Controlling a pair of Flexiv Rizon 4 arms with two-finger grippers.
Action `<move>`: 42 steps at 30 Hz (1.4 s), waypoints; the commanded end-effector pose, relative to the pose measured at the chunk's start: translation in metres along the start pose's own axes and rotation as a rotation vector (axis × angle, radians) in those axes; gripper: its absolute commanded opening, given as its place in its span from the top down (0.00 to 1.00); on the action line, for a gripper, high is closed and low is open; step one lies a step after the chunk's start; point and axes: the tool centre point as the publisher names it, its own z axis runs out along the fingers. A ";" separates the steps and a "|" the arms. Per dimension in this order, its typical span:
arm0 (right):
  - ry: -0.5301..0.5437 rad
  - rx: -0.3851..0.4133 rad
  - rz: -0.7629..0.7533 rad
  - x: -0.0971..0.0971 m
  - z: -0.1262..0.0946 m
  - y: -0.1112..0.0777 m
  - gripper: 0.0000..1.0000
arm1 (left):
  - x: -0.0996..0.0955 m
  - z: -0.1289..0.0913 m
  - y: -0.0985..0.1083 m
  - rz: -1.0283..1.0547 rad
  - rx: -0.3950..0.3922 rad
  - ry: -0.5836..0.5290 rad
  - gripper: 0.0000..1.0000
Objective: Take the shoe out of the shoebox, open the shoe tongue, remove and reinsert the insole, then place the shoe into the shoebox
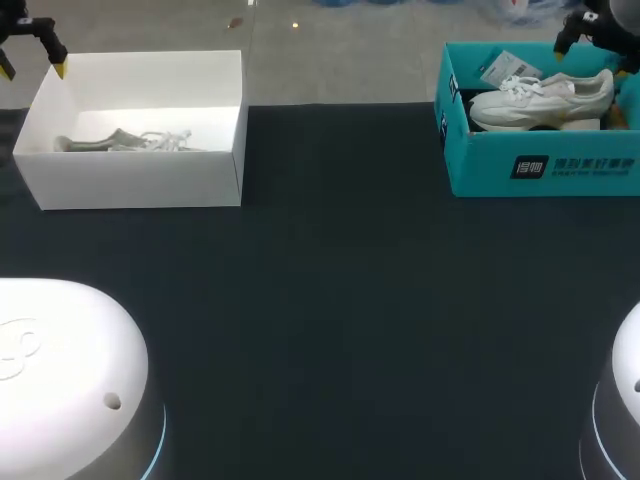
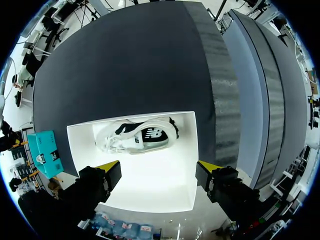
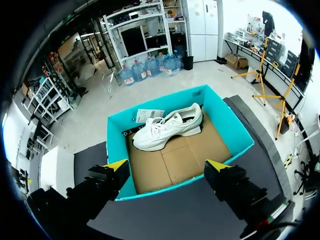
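Observation:
Two open shoeboxes stand at the back of the dark table. The white box (image 1: 140, 175) at the left holds a white and grey shoe (image 1: 120, 140) lying on its side, seen from above as the shoe (image 2: 140, 137). My left gripper (image 1: 33, 66) hangs open above that box's far left corner, with nothing between its fingers; the wrist view shows the gripper (image 2: 160, 167) above the box floor (image 2: 150, 190). The teal box (image 1: 540, 170) at the right holds a white sneaker (image 1: 540, 97). My right gripper (image 1: 592, 45) is open above it, and in its own view the gripper (image 3: 167, 165) hovers over the cardboard floor, short of the sneaker (image 3: 167, 127).
A paper tag (image 1: 508, 68) lies in the teal box behind the sneaker. The dark table top (image 1: 330, 300) stretches between and in front of the boxes. My arms' white bases (image 1: 60, 380) fill the near corners.

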 end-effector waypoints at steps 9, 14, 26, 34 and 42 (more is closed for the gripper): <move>-0.135 0.111 -0.046 -0.019 0.141 0.054 0.00 | 0.001 -0.001 0.000 0.001 0.001 0.001 0.00; -0.168 0.144 -0.044 -0.035 0.166 0.063 0.00 | 0.001 -0.001 0.000 0.001 0.001 0.001 0.00; -0.088 0.281 -0.025 -0.065 0.180 0.081 0.00 | 0.001 -0.001 0.000 0.001 0.001 0.001 0.00; -0.088 0.281 -0.025 -0.065 0.180 0.081 0.00 | 0.001 -0.001 0.000 0.001 0.001 0.001 0.00; -0.196 0.244 0.204 -0.094 0.229 0.098 0.00 | 0.001 -0.001 0.000 0.001 0.001 0.001 0.00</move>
